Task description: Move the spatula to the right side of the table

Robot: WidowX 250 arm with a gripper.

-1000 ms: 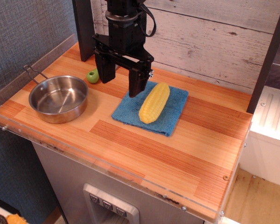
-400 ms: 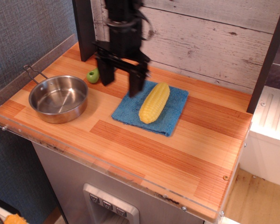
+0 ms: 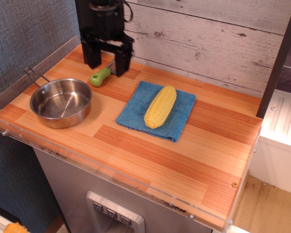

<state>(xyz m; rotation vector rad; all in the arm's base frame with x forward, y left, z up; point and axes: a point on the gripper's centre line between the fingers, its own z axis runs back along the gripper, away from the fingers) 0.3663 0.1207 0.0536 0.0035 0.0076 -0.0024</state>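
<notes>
One wooden table [image 3: 150,160] backs onto a whitewashed plank wall [image 3: 208,39].

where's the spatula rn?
Back-left of the table: the spatula lies just behind the steel pan, left of the blue cloth, under the open claw.

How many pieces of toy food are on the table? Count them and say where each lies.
1. The yellow corn cob lies on the blue cloth near the middle of the table. The green thing by the gripper is the spatula handle. None seem hidden.
</notes>
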